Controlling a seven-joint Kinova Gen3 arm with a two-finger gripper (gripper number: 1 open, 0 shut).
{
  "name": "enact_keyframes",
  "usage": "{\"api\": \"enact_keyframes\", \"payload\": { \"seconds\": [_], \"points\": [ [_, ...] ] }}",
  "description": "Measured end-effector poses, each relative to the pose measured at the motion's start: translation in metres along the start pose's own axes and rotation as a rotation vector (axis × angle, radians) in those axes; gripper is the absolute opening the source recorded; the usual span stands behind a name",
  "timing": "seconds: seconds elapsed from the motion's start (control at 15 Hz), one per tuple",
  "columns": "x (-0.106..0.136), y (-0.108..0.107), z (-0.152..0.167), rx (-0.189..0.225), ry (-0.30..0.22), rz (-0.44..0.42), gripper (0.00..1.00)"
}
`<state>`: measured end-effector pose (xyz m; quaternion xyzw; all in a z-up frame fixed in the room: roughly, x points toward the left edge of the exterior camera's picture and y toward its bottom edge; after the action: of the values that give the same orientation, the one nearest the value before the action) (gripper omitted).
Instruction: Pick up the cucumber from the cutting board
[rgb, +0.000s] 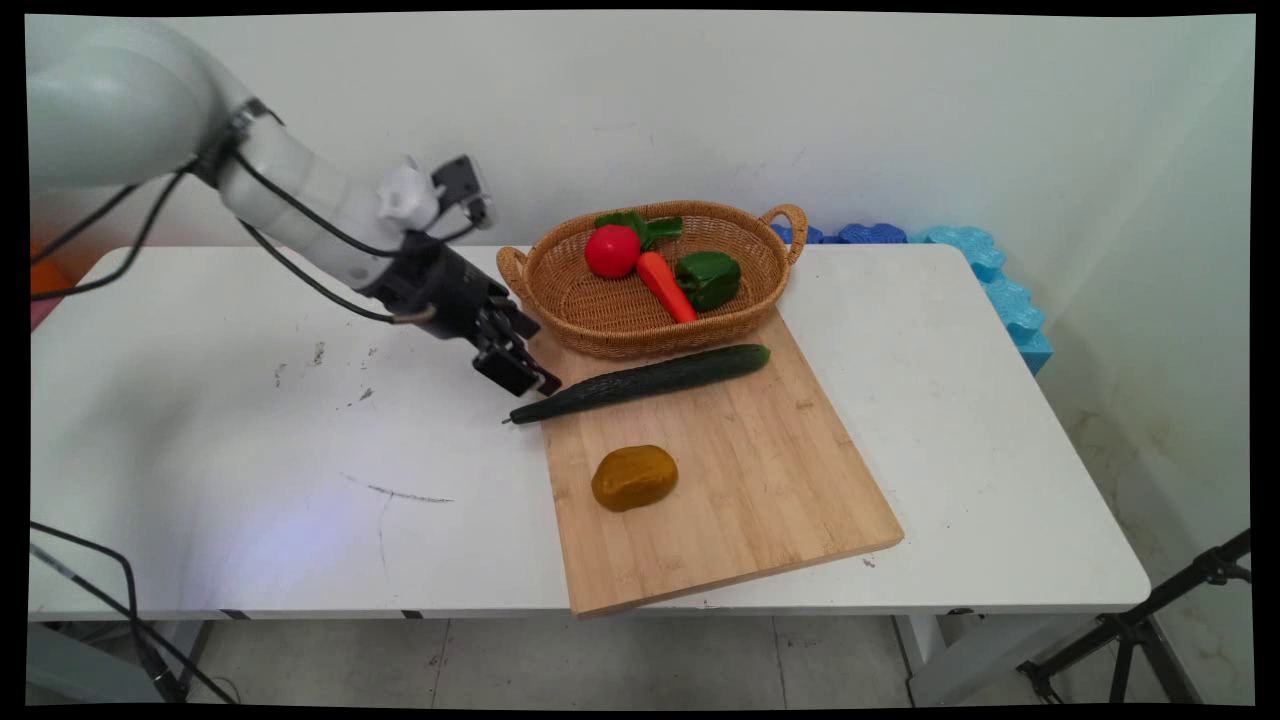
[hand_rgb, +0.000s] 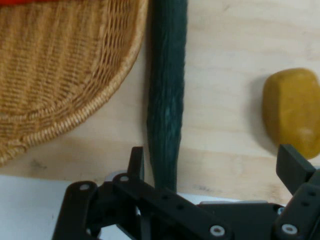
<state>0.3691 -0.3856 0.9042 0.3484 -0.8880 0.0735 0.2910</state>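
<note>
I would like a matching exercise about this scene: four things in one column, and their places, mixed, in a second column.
Things:
1. cucumber
2. tomato
3. potato
4. gripper

Places:
A. inside the basket
B. alone on the near half of the cutting board
C. lying along the board's far edge, in front of the basket
D. at the cucumber's thin end, jaws open

Pairs: 1-C, 2-A, 3-B, 4-D
</note>
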Motion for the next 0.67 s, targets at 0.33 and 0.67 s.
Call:
{"api": "enact_keyframes", "payload": {
  "seconds": [0.33, 0.67],
  "points": [
    [0.003, -0.003, 0.04, 0.014, -0.059, -0.012, 1.0],
    [0.005, -0.006, 0.066, 0.023, -0.085, -0.007, 1.0]
  ]
}}
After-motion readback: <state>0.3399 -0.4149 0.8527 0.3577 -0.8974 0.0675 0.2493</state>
